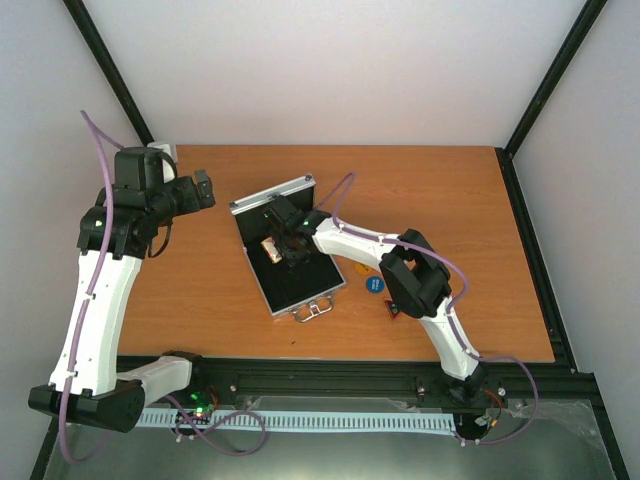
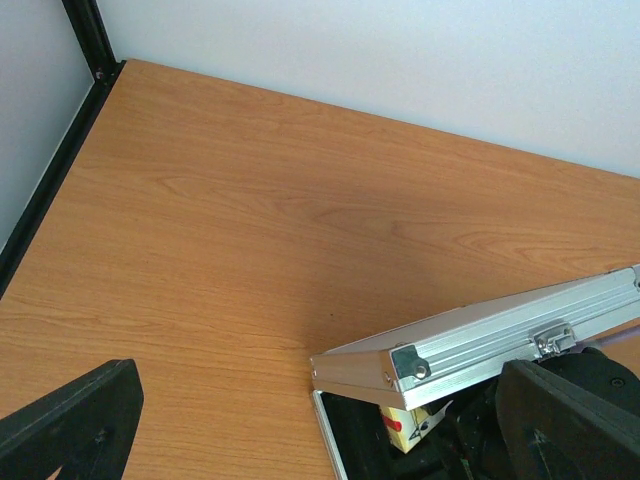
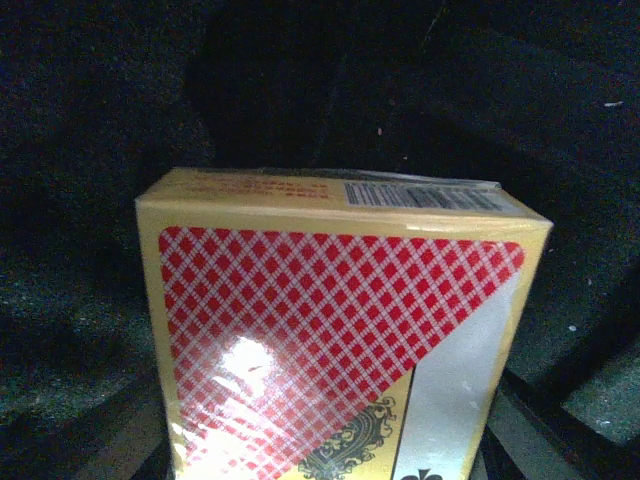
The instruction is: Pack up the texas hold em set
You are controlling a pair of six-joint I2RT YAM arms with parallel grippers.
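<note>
Card deck [image 3: 330, 300] grasped by R fingers [image 1: 288, 250] in open case [image 1: 300, 283] | L fingers [image 2: 70, 420] released, empty

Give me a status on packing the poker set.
Done: the case lies open. In hand: the right claw holds the card deck inside the case, over its black lining. Left: a blue disc and a small dark piece sit on the table; lid unclosed.

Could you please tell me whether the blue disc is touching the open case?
Apart. The top external view shows a strip of bare table between the blue disc and the edge of the case.
</note>
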